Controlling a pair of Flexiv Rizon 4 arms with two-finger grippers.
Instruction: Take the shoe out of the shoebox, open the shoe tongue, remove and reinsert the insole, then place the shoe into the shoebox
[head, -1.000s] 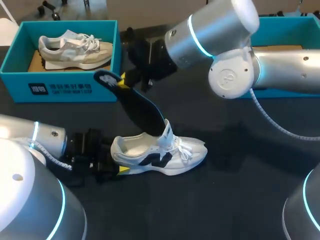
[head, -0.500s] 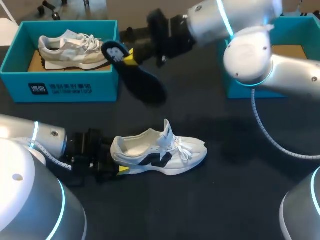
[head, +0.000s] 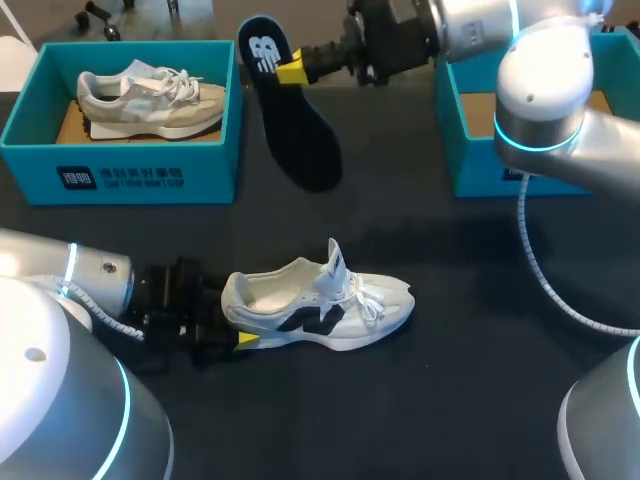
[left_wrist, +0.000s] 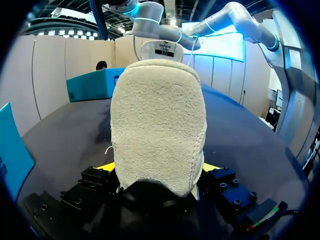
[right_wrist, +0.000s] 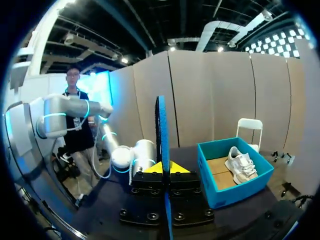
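Head view: the right gripper (head: 291, 70), at the upper middle of the frame, pinches the dark insole (head: 295, 135) near its heel, its toe end slanting down toward the white shoe (head: 320, 300) at lower centre, whose heel the left gripper (head: 234, 322) clamps, opening facing up.

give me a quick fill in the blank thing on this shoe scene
The left gripper clamps the white sneaker with black marks by its ____.
The right gripper holds the dark flat insole in the ____, clear of the black table.
The teal cardboard shoebox on the left arm's side holds exactly ____ beige sneaker.
Missing: heel; air; one.
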